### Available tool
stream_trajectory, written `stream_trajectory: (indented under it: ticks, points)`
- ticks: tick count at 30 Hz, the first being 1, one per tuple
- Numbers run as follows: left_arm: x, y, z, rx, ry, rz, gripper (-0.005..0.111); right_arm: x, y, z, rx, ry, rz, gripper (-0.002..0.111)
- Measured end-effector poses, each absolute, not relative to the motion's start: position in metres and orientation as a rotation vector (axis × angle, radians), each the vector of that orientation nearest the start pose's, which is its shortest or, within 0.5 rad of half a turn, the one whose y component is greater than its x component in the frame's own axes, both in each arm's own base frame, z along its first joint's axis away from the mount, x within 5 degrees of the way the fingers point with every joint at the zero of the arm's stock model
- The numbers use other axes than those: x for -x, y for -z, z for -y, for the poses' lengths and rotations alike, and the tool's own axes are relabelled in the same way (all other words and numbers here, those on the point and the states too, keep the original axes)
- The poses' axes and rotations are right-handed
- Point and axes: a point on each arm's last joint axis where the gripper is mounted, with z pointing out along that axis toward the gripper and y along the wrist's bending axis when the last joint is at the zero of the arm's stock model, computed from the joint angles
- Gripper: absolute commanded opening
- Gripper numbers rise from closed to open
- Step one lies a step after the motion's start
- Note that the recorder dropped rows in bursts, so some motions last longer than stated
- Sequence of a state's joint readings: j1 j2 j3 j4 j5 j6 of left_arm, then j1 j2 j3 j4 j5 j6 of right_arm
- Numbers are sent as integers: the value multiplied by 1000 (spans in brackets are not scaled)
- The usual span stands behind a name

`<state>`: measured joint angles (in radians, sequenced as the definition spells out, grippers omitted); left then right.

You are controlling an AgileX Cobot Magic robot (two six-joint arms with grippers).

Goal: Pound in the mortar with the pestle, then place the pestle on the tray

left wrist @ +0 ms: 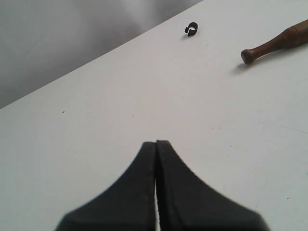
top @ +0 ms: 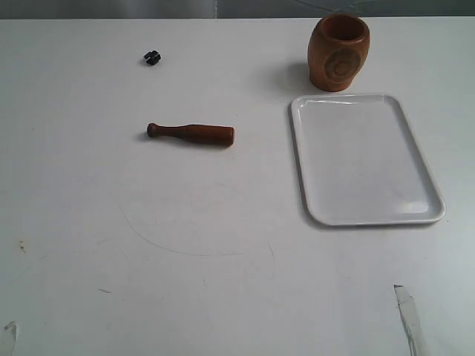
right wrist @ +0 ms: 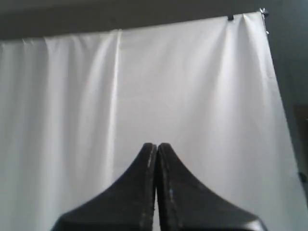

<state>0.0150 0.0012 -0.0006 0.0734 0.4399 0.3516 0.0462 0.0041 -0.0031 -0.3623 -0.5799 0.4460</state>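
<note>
The dark reddish-brown pestle (top: 191,133) lies flat on the white table, left of centre, knobbed end to the left; its narrow end (left wrist: 274,44) also shows in the left wrist view. The light brown wooden mortar (top: 339,52) stands upright at the back right, just behind the white tray (top: 365,158), which holds nothing. My left gripper (left wrist: 156,142) is shut and empty, hovering over bare table well short of the pestle. My right gripper (right wrist: 156,145) is shut and empty, facing a white cloth backdrop. In the exterior view no part of the arms shows.
A tiny black object (top: 152,57) sits on the table at the back left, also seen as a small black clip (left wrist: 191,29) in the left wrist view. The table's far edge runs along the top of the exterior view.
</note>
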Motion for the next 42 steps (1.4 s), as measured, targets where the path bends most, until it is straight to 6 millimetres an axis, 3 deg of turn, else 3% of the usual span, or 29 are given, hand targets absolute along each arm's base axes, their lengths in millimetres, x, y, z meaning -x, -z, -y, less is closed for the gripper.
stream_trajectory:
  ticks: [2, 7, 11, 14, 18, 21, 26, 29, 35, 38, 42]
  points:
    - [-51, -174, -4, -367, -320, -1901, 0, -29, -267, -22, 124, -387, -834, 0]
    - [-51, -174, -4, -367, -320, -1901, 0, -17, -277, -23, 139, -470, -673, 0]
    - [-51, -174, -4, -367, -320, -1901, 0, -12, -294, -21, 159, -356, -622, 0]
    - [-51, -174, -4, -367, -320, -1901, 0, -18, -317, -14, 99, -250, -690, 0]
    - [-51, -174, -4, -367, -320, -1901, 0, -51, -341, -4, -47, -215, -980, 0]
    - [-51, -174, -4, -367, -320, -1901, 0, -88, -351, -4, -74, -187, -1269, 0]
    - [-51, -174, -4, -367, -320, -1901, 0, -152, -348, -11, -48, -147, -1733, 0]
    - [-51, -174, -4, -367, -320, -1901, 0, -189, -336, -31, 101, -156, -2013, 0]
    - [-51, -174, -4, -367, -320, -1901, 0, -246, -308, -96, 632, -177, -2437, 0]
    - [-51, -174, -4, -367, -320, -1901, 0, -263, -303, -130, 926, -170, -2496, 0]
    - [-51, -174, -4, -367, -320, -1901, 0, -282, -287, -182, 1421, -147, -2436, 0]
